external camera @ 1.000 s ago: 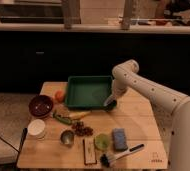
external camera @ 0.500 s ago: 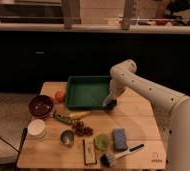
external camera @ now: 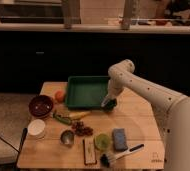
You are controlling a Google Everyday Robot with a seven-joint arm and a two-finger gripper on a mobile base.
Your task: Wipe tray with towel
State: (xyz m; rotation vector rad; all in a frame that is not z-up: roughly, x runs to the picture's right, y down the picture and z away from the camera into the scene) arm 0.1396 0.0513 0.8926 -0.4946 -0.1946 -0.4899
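The dark green tray [external camera: 87, 92] lies at the back middle of the wooden table. My gripper [external camera: 109, 104] hangs at the tray's front right corner, over its rim, with the white arm reaching in from the right. The jaws are shut, and a small dark wad at the tips looks like the towel [external camera: 110, 105]. It is mostly hidden by the gripper, and I cannot tell whether it touches the tray floor.
Left of the tray are an orange [external camera: 60, 96] and a maroon bowl [external camera: 40, 106]. In front lie green vegetables [external camera: 63, 118], a white cup [external camera: 36, 128], a metal cup [external camera: 67, 137], a blue sponge [external camera: 119, 138] and a brush [external camera: 119, 154].
The gripper has slid a little along the tray's right side toward its front corner. Nothing else on the table has moved.
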